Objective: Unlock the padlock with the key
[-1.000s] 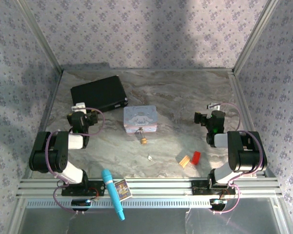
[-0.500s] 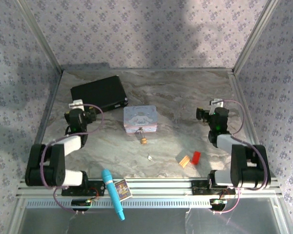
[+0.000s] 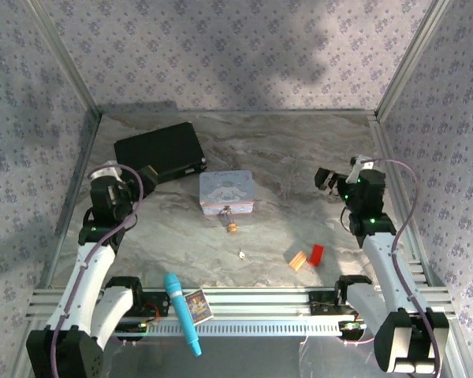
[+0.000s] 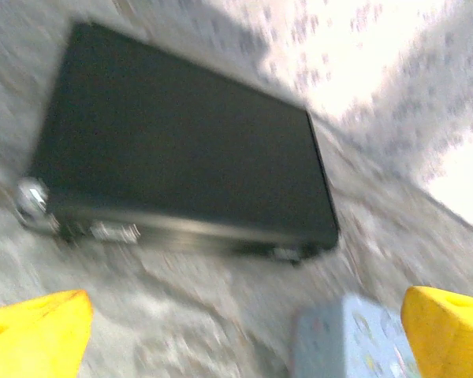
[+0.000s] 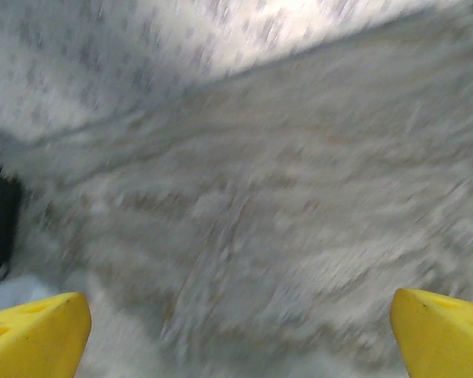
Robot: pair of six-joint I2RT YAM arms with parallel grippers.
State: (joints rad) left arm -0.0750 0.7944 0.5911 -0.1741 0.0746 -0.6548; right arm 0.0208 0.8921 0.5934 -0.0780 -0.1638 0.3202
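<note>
A: Starting big. Mind the tabletop (image 3: 299, 157): pale, marbled, a poor backdrop for small shiny bits. Easy to lose a glinting speck against it.

B: Agreed. Then watch the case (image 3: 159, 151), behind and left of the tin (image 3: 227, 191). Sits close to the left pincer (image 4: 240, 335), spread wide and holding nothing. Could get clipped on a swing toward the tin.

A: Careful with the tin too. Looks light. Likely to slide if nudged by either arm, and to shove the padlock along with it.

B: Same for the right pincer (image 5: 240, 335): spread just as wide, empty, well to the right of the tin. Hard to aim finely from either wrist view right now, both being blurred.

A: Mind the tan block (image 3: 298, 260) and red block (image 3: 316, 253), front-right of the tin. Possibly in the way of a reach from the right, and easy to knock inward.

B: Now the padlock (image 3: 232, 227), just in front of the tin, below its clasp. Joined to the clasp or not, cannot tell. Tiny, so prone to twisting or skidding under a one-sided pinch.

A: Last, the key (image 3: 241, 254), further in front of the tin and a touch right, well apart from both pincers. Thin, and seemingly flat on the stone. Worst risk: closing over it and scraping past, or flicking it away.

B: And, once lifted, gripping it at a wrong tilt. No way into the keyhole then.
</note>
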